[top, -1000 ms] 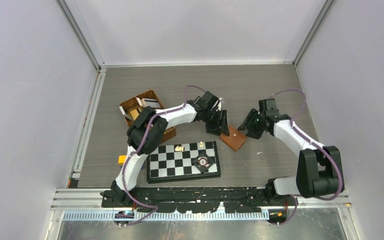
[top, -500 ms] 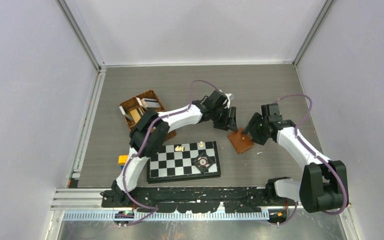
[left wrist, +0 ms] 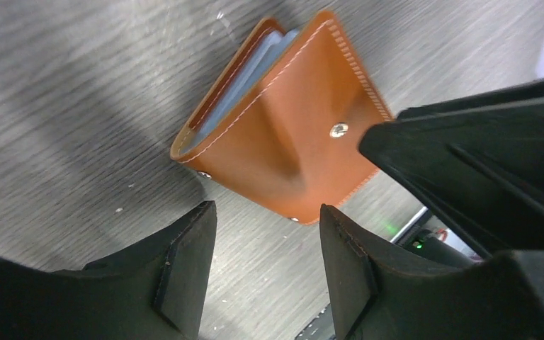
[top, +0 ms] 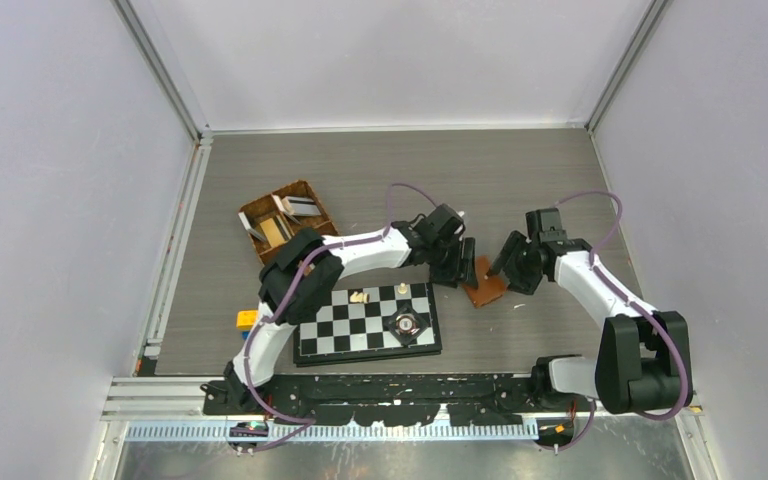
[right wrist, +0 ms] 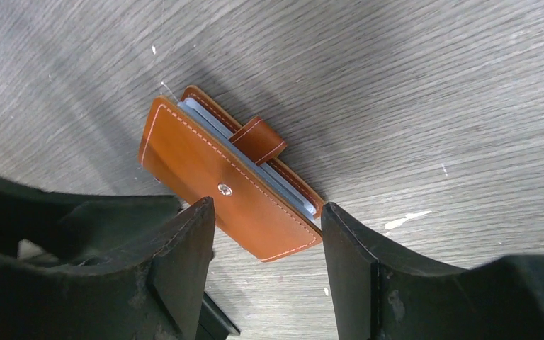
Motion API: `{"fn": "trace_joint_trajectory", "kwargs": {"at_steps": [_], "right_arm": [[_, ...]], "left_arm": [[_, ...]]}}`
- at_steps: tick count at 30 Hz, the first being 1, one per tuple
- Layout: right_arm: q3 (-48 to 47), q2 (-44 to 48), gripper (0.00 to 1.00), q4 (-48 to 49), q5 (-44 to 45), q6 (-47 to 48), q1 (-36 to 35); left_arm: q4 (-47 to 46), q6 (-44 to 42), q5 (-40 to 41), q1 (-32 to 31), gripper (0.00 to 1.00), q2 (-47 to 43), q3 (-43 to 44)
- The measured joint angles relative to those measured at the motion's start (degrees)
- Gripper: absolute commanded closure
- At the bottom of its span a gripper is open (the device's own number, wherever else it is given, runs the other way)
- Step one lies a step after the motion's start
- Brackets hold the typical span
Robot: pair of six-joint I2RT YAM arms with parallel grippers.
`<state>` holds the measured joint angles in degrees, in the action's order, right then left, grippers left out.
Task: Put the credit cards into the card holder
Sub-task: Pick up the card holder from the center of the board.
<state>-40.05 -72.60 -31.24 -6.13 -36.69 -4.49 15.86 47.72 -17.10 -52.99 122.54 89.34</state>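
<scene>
The folded tan-brown leather card holder [top: 486, 291] lies on the grey wood-grain desk [top: 520, 180], between the two pincers and just beyond the far right corner of the black-and-white chessboard [top: 365, 322]. In the right wrist view the card holder [right wrist: 227, 191] has its long axis on a diagonal, from upper left to lower right. Its open edge faces the upper right. Along that edge, the thin edges of the pale grey-blue credit cards [right wrist: 209, 122] show between the two leather leaves.

The leather is smooth, with pale stitching round the border. A short strap tab [right wrist: 258, 139] lies across the card edges, well short of the metal snap stud [right wrist: 223, 188], so it is unfastened. In the left wrist view the upper leaf of the holder [left wrist: 283, 149] stands tented, and the cards [left wrist: 255, 67] are visible in the gap.

The left pincer [top: 457, 265] [left wrist: 265, 219] has its jaws spread and holds nothing; the holder lies beyond its fingertips. The right pincer [top: 510, 262] [right wrist: 265, 209] is likewise spread and empty. One of its black fingers [left wrist: 467, 142] is at the holder's edge; contact cannot be confirmed.

Small pieces stand on the chessboard. A brown wicker basket [top: 282, 225] holding flat items sits well to the left. A small orange block [top: 246, 319] lies beside the board's left edge.
</scene>
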Motion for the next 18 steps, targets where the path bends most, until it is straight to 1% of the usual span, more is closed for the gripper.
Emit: {"fn": "trace_joint_trajectory", "kwargs": {"at_steps": [4,7,11,15,18], "right_arm": [[0.79,-0.09,0.43,0.46,-1.86,0.37,0.02],[1.14,-0.81,0.49,1.16,-3.34,0.35,0.02],[1.77,-2.16,0.53,2.47,-5.07,0.17,0.02],[3.61,-2.45,0.54,4.90,-7.78,-1.46,-0.04],[4.28,-3.72,0.55,7.34,-9.51,-3.37,-1.42]], "left_arm": [[0.72,0.44,-0.31,-0.74,0.43,1.79,0.68],[1.07,0.35,-0.33,-0.63,0.43,2.51,1.62],[0.42,0.39,-0.59,-0.37,0.44,3.56,2.84],[-0.66,0.09,-0.46,0.98,0.45,4.68,4.33],[-1.14,-0.50,-0.48,2.60,0.46,6.05,6.36]]}}
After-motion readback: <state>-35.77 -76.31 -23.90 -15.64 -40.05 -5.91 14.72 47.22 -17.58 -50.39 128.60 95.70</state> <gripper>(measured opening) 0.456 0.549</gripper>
